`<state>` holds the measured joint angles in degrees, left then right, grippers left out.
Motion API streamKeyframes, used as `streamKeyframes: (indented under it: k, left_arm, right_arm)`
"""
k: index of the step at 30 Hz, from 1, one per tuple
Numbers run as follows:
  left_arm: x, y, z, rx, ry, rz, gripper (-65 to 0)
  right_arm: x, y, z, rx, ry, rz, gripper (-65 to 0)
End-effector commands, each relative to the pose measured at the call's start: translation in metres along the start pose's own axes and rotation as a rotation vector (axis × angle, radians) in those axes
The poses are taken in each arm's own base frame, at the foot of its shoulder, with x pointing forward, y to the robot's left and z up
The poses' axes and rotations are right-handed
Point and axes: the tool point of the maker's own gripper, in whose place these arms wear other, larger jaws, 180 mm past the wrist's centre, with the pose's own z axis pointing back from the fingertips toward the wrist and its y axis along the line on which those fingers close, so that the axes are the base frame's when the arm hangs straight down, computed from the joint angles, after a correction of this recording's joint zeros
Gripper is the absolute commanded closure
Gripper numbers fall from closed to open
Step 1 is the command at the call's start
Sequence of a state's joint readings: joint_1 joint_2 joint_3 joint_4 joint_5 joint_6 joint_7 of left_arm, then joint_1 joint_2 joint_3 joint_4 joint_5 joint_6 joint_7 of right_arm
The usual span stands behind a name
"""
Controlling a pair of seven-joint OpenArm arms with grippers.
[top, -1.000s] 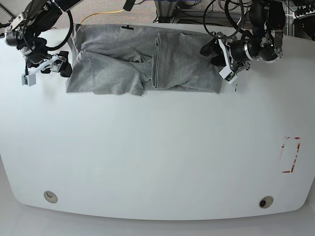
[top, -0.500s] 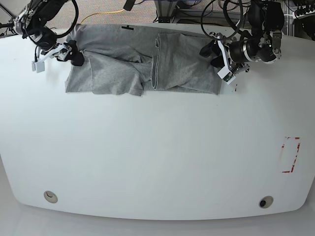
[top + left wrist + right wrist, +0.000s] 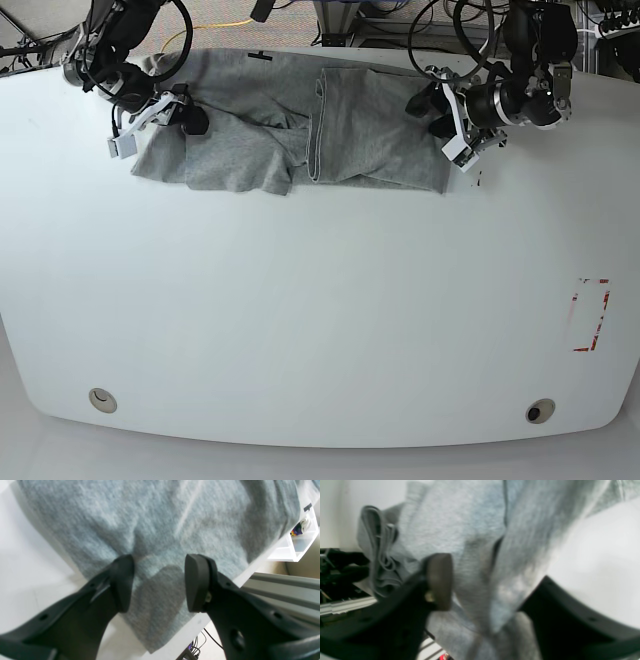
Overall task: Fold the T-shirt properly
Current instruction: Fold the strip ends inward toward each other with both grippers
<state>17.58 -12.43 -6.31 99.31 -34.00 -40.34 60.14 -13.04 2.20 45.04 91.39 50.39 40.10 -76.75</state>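
The grey T-shirt (image 3: 350,120) lies wrinkled and partly folded along the table's far edge. My right gripper (image 3: 185,118) is at its left end. In the right wrist view, which is blurred, a raised fold of the T-shirt (image 3: 470,530) stands between the jaws of that gripper (image 3: 490,592); they are still apart, and the cloth hides the right pad. My left gripper (image 3: 430,112) sits at the shirt's right end. In the left wrist view its jaws (image 3: 160,585) stand open over flat T-shirt fabric (image 3: 160,517) near the table's edge, with nothing pinched.
The white table (image 3: 320,300) has a red marked rectangle (image 3: 590,315) at the right and two round holes (image 3: 102,400) (image 3: 540,411) near the front. Cables and a metal rail (image 3: 287,585) run behind the far edge. A white bin (image 3: 300,537) stands past it.
My right gripper has moved right, from beside the shirt's left edge onto its left end, and its jaws have narrowed around a fold. The left gripper has barely moved.
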Motion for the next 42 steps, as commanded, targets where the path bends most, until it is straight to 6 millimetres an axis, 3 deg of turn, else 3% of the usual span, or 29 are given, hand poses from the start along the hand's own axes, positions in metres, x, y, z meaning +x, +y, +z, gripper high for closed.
streamKeyframes:
  k: [1,4,6,11,17,23,25,32,38,42]
  left_arm:
    - [-0.004,0.001,-0.002,0.018,0.031,-0.001,-31.1]
    - [0.004,0.002,-0.004,0.019,0.013,-0.006,-31.1]
    - [-0.001,0.005,-0.008,0.016,0.03,0.008,-31.1]
    - [-0.005,0.006,-0.029,-0.004,0.048,0.069,-31.1]
    - [0.011,0.012,-0.047,-0.024,0.033,0.103,-31.1]
    - [0.026,-0.006,-0.073,-0.101,0.034,0.108,-31.1]
    - [0.033,-0.009,-0.079,-0.119,0.031,0.108,-31.1]
    - [0.053,-0.017,-0.097,-0.167,0.012,0.134,-31.1]
    - [0.062,-0.028,-0.102,-0.192,-0.01,0.142,-31.1]
    - [0.064,-0.034,-0.105,-0.205,-0.013,0.147,-31.1]
  right_arm:
    - [0.002,-0.004,0.0,-0.029,0.023,0.021,-17.6]
    - [0.005,-0.006,0.001,-0.04,0.027,0.03,-5.7]
    - [0.01,-0.006,0.004,-0.048,0.018,0.048,-0.2]
    - [0.036,0.003,0.026,-0.106,-0.028,0.176,0.0]
    - [0.065,0.022,0.048,-0.16,-0.079,0.324,0.0]
    - [0.08,0.04,0.053,-0.124,-0.136,0.371,0.0]
    - [0.088,0.053,0.047,-0.073,-0.158,0.39,0.0]
    - [0.086,0.097,0.017,0.073,-0.137,0.445,0.0]
    - [0.092,0.127,-0.006,0.166,-0.17,0.408,0.0]
    - [0.086,0.134,-0.025,0.209,-0.135,0.38,0.0]
